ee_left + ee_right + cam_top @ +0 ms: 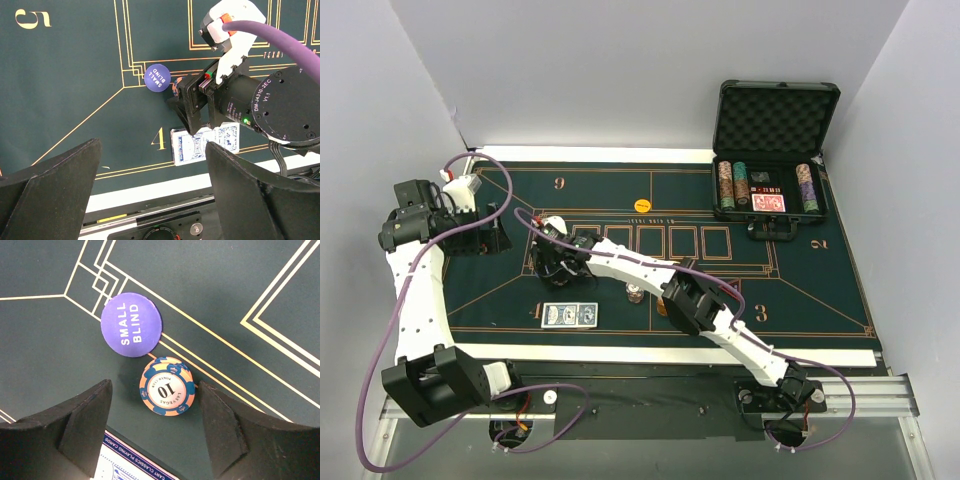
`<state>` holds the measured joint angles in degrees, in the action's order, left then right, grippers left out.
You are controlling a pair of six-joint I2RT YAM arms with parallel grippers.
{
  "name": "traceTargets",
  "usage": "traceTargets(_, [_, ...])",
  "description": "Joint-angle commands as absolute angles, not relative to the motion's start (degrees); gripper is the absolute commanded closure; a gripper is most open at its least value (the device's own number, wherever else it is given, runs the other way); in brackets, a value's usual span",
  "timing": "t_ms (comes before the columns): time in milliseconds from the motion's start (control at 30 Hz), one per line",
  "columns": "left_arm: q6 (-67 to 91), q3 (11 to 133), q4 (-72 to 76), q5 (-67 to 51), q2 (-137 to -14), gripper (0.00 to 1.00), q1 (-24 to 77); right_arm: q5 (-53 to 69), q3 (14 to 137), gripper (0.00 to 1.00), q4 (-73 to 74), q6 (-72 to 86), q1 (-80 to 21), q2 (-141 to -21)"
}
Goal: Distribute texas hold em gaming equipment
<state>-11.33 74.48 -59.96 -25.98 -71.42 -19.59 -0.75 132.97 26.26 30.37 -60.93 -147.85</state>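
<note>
Green felt surface (820, 290), white walls round it. Right tool (557, 262) mid-left, left tool (492, 238) by far-left edge, black case (775, 150) well right of both.

Left wrist: left tool (152, 150) wide open, empty; blue-backed cards (205, 145) just ahead.

Right wrist: right tool (154, 395) part open, holds nothing; orange chip (167, 386) lies betw. fingers, gap each side, SMALL BLIND button (131, 325) just beyond.
</note>
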Motion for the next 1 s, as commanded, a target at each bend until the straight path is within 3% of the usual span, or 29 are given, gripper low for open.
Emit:
traceTargets(0, [-12.83,74.27,-59.15,-26.98,-69.79,0.04,-19.95,-3.6,132.1,0.33,27.77,29.36,-60.73,-145.38])
traceTargets(300, [-14.15,75.06,-60.55,-26.54,-68.99,0.04,-20.04,-9.66,122.09,0.24,30.05,25.14,-59.59,-127.39])
traceTargets(600, [-16.08,74.27,-62.23,-26.63,-68.56,0.04,-20.39,-18.01,93.29,0.1,30.76,25.57,-58.54,-107.77])
traceTargets(767, [-15.91,73.21,-62.4,-26.63,-68.29,0.04,-20.39,-17.85,83.6,0.08,28.92,26.8,-58.01,-103.89])
traceTargets(967, [-15.03,73.04,-62.23,-26.98,-67.85,0.04,-20.39,-17.14,82.18,0.06,27.86,27.77,-57.74,-105.29])
